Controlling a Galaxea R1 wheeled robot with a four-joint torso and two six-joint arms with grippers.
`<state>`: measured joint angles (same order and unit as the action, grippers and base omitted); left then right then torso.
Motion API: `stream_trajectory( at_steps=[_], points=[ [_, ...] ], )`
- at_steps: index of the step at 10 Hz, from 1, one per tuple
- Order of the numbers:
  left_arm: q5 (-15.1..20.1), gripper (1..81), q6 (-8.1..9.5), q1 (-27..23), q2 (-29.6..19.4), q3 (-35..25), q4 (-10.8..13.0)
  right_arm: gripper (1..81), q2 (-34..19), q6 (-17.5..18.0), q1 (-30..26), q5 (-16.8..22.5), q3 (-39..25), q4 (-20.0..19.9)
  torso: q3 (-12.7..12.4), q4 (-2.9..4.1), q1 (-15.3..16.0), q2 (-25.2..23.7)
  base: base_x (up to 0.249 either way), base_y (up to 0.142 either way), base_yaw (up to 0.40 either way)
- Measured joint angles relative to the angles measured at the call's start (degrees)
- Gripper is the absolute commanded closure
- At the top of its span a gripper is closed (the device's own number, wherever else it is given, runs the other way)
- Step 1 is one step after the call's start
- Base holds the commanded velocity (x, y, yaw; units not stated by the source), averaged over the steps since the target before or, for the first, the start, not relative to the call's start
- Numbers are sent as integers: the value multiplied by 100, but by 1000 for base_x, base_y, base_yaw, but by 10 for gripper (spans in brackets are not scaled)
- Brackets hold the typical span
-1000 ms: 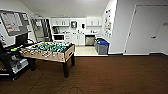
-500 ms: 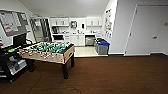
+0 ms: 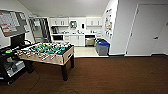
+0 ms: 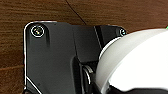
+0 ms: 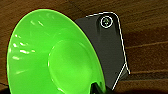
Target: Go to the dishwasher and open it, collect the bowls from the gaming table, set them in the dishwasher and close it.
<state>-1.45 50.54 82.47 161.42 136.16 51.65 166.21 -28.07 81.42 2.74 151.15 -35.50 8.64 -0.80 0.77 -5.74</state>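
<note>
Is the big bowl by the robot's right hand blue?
No, the bowl in the right wrist view is bright green, seen above the brown wood floor.

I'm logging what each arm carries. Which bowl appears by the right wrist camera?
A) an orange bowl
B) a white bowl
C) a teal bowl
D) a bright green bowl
D: the right wrist view shows a large bright green bowl above the brown wood-look floor.
</note>
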Motion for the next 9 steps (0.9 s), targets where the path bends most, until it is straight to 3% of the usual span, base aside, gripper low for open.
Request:
stream_trajectory(
  at_steps=[3,9],
  points=[
    [0,811,0,7,-2,0,0,811,4,0,-2,0,-2,-2,0,0,0,0,155,0,0],
    [-15,811,0,9,-15,-2,0,811,15,0,-5,-10,0,0,0,0,2,0,161,-74,0]
  ],
)
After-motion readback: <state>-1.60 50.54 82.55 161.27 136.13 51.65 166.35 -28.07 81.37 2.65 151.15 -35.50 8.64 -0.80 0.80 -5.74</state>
